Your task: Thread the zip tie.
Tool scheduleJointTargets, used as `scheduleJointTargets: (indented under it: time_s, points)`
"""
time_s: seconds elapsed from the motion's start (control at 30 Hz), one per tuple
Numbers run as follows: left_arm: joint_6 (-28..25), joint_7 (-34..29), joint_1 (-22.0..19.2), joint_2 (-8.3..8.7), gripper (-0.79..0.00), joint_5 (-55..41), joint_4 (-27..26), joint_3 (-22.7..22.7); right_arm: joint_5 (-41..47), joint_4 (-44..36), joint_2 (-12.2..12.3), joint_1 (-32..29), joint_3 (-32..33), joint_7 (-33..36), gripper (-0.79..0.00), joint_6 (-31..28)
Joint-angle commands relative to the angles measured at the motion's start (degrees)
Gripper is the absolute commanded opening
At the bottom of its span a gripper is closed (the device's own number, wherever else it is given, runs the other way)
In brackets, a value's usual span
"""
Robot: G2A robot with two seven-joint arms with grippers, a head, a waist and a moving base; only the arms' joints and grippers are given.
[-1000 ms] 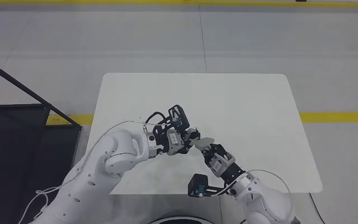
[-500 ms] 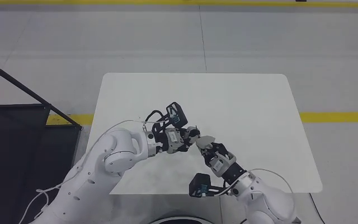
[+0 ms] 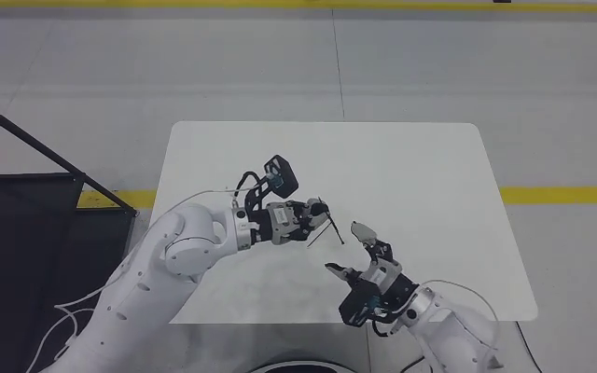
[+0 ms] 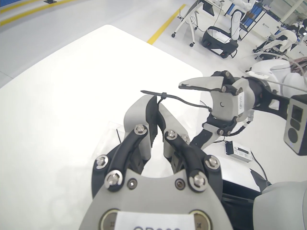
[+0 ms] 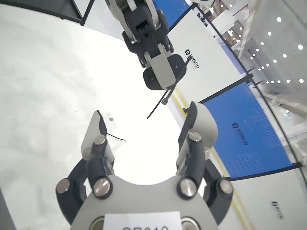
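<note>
Above the table (image 3: pixel 420 177), the left end effector (image 3: pixel 312 214) pinches the zip tie (image 3: pixel 329 225). Its long axis points toward the right end effector (image 3: pixel 347 249), which is spread wide and empty, near the tie's free tip.

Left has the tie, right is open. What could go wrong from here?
1. The zip tie hangs above the table in the left gripper's pinch alone. The thin strap could slip or twist.
2. How far the strap sits through the head is hard to tell. If barely in, it might back out.
3. The right gripper is open, clear of the tie. Closing on so thin a strap could miss or knock it.
</note>
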Motion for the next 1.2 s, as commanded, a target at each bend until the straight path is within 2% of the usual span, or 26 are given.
scheduleJointTargets:
  time_s: [0.0, 0.33, 0.4, 0.43, 0.47, 0.5, 0.63, 0.9, 1.17]
  points:
    - [0.2, 0.0, 0.1, 0.00, -0.785, 0.0, 0.0, -0.1, 5.8, 1.3, -0.1, 0.6, 0.5, 0.5, 0.000, -0.5]
    - [-0.3, -0.3, 0.2, 0.00, -0.785, -1.1, 0.4, -0.4, 5.8, 1.3, -0.2, 0.6, 0.4, 0.6, 0.000, -0.5]
    - [-0.5, -0.4, 0.2, -0.01, -0.785, -1.1, 0.4, -0.4, 8.6, 2.5, -0.2, 1.2, -0.1, 1.6, 0.000, -1.7]
    - [-0.5, -0.4, 0.2, -0.02, -0.785, -1.2, 0.5, -0.4, 10.7, 3.5, -0.3, 2.0, 0.1, 3.1, -0.052, -1.6]
    - [-0.6, -0.5, 0.1, -0.03, -0.785, -1.3, 0.5, -0.3, 13.2, 4.5, -0.5, 2.8, 0.1, 5.2, -0.194, -1.6]
    - [-0.7, -0.5, 0.1, -0.03, -0.785, -1.3, 0.5, -0.3, 16.2, 5.7, -0.7, 3.6, -0.2, 7.5, -0.262, -2.2]
    - [-0.7, -0.5, 0.3, -0.03, -0.785, -1.3, 0.4, -0.4, 26.5, 9.1, -1.2, 7.8, -1.1, 15.4, -0.446, -3.1]
    - [-0.6, -0.9, 0.6, 0.02, -0.785, -1.3, 0.4, -0.7, 32.4, 10.6, -1.2, 10.5, -1.5, 17.0, -0.468, -5.4]
    - [-1.0, -1.0, 0.5, 0.00, -0.785, -1.2, 0.5, -0.6, 35.2, 10.1, -1.0, 11.3, -1.5, 17.6, -0.419, -7.0]
